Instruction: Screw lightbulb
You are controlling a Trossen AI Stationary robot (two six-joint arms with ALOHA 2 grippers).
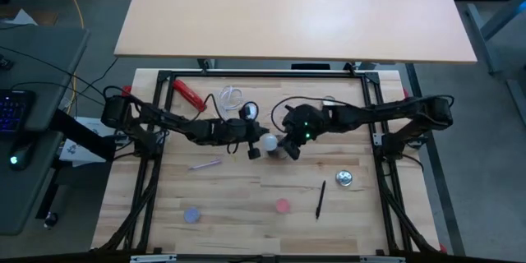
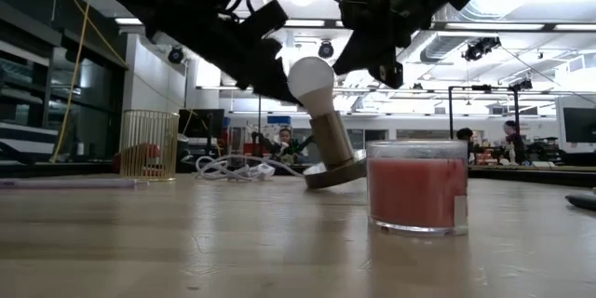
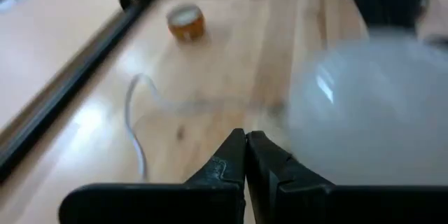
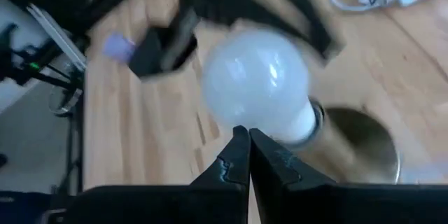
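Observation:
The white frosted lightbulb [image 1: 269, 141] sits in the brass-coloured socket post [image 2: 331, 140] of the round stand [image 2: 335, 175]. The stand is tipped: one edge of its base rests on the table, the other is raised, and the bulb [image 2: 310, 79] leans toward my left arm. My left gripper [image 1: 252, 149] is shut beside the globe, on its left. My right gripper [image 1: 289, 146] is shut above the stand, on the bulb's right. In the right wrist view its tips [image 4: 248, 143] stand at the globe's edge. My left gripper is shut, and the outer side of its fingers [image 2: 272, 82] lies against the left side of the globe [image 2: 294, 82], coming in slanting from above and the table's left. The bulb and stand lean toward it. My right gripper's shut tips are at the globe's right side; whether they touch it I cannot tell.
A pink cup [image 1: 283, 205], a black pen [image 1: 320, 199] and a shiny silver disc [image 1: 345, 179] lie nearer the front. A purple pen [image 1: 205, 164] and a blue cap [image 1: 192, 214] lie at the left. A red tool [image 1: 188, 93] and a white cable [image 1: 233, 99] lie at the back.

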